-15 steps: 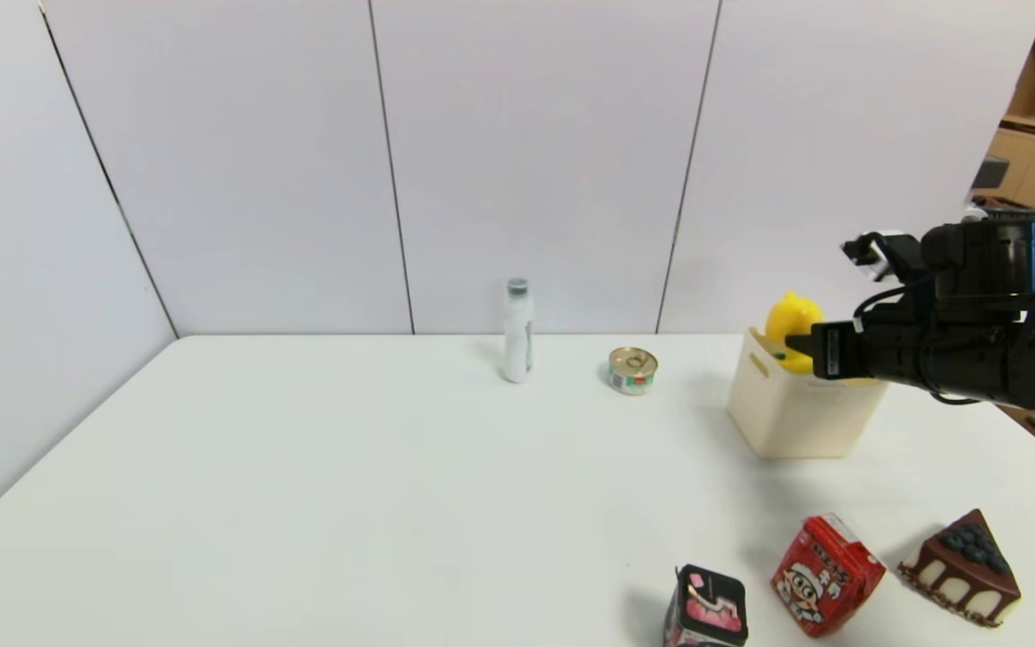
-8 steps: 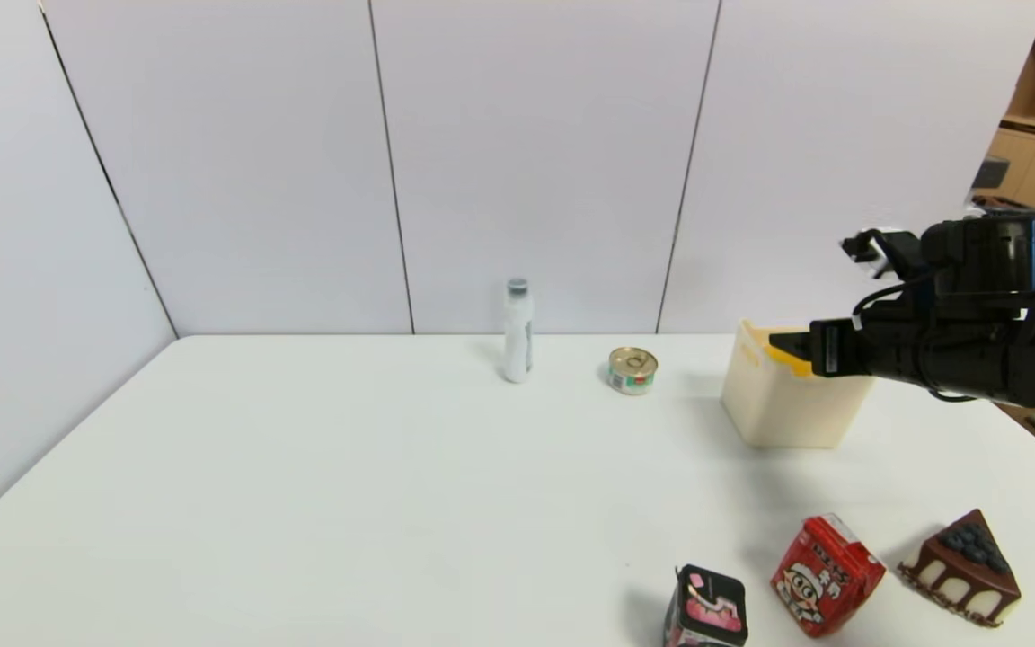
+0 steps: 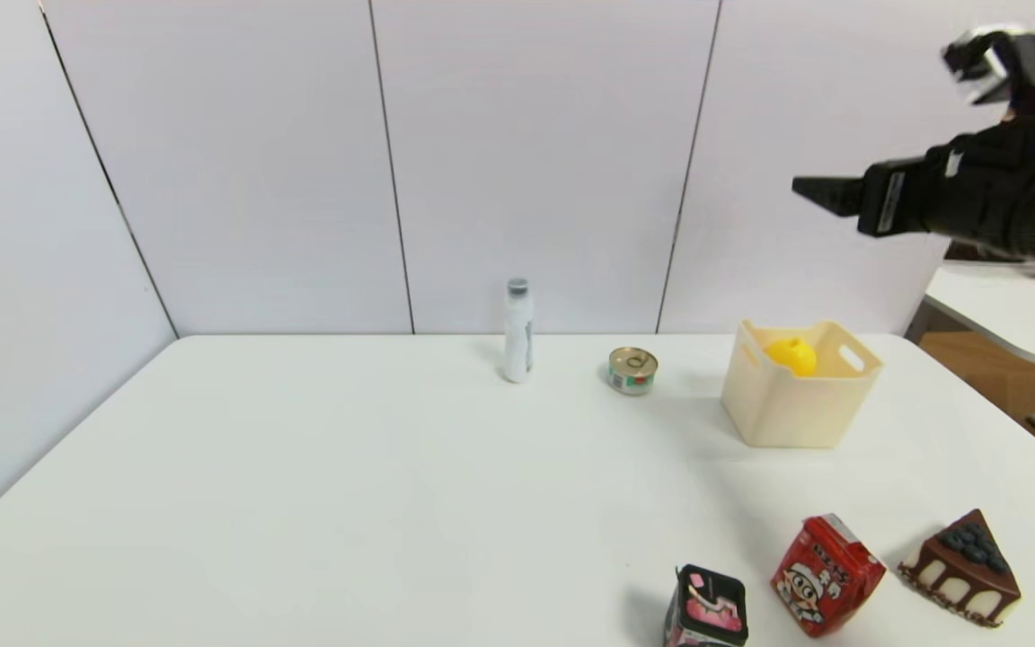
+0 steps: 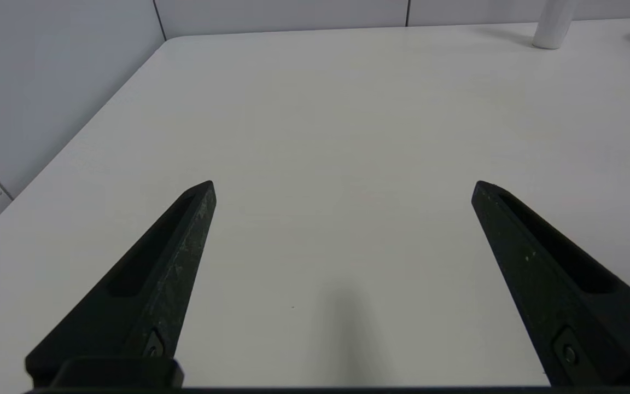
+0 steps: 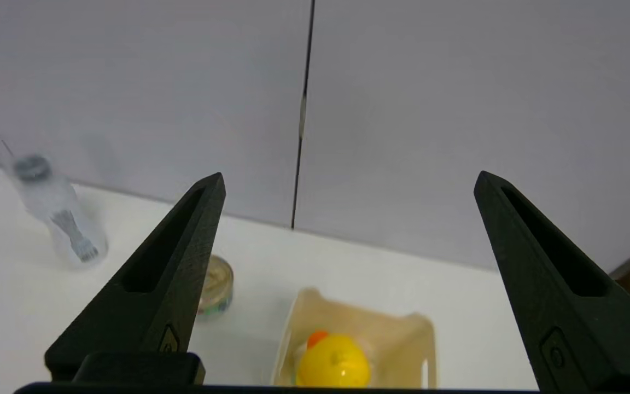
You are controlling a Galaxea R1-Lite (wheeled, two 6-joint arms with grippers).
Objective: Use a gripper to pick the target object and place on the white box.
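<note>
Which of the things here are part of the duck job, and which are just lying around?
For the job:
- yellow duck, inside the white box
- white box
- right gripper, open above the box

Just lying around:
- white bottle
- tin can
- black-pink carton
- red carton
- cake slice
- left gripper, idle over the table

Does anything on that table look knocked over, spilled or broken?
No, nothing stands out: the bottle stands upright, the white box sits level with the yellow duck inside, and I see no spill or damage.

White wall panels [image 3: 535,162], dark seams [image 3: 392,171]
</note>
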